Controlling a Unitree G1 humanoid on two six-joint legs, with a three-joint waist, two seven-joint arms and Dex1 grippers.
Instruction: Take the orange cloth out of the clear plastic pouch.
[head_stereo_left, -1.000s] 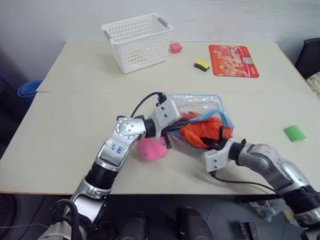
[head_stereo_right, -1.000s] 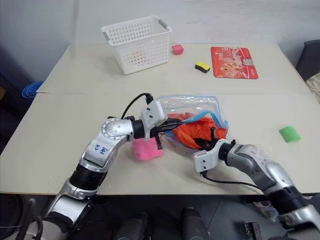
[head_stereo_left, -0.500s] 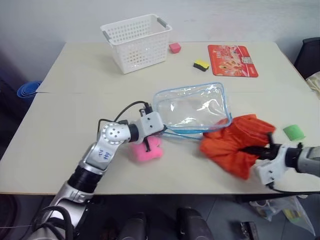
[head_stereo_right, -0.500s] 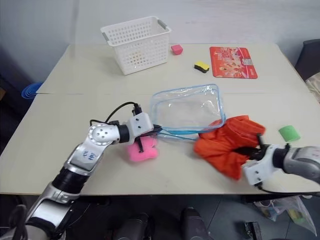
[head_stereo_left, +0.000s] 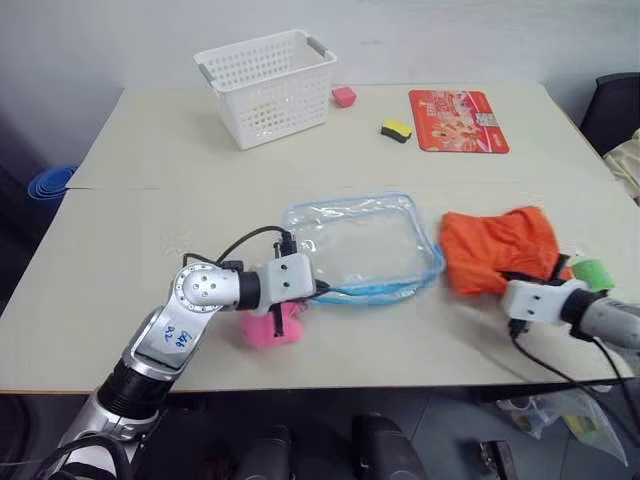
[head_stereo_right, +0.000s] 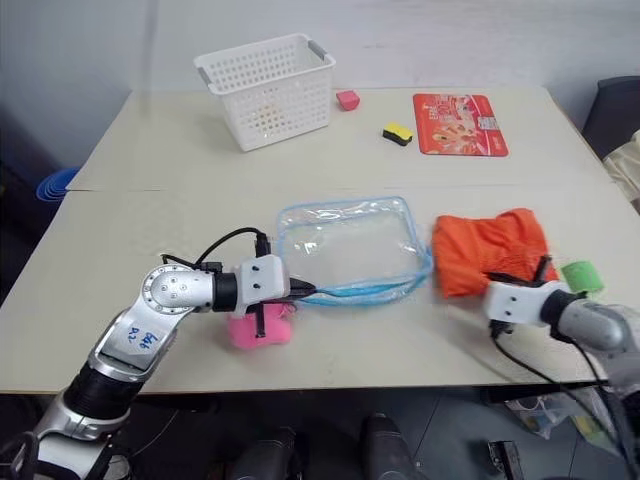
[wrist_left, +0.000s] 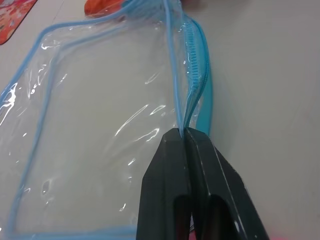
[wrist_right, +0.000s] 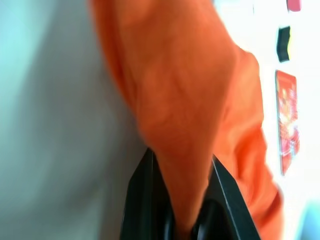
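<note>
Left claw pinches the clear plastic pouch edge; right claw grips the wrinkly orange cloth, arms apart

Bright, even light; right wrist view blurred.

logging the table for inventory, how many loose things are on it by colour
orange: 1, the orange cloth
clear: 1, the clear plastic pouch
pink: 2, sponge, small block
white: 1, lattice basket
red: 1, card
yellow and black: 1, sponge
green: 1, piece
total: 8
</note>
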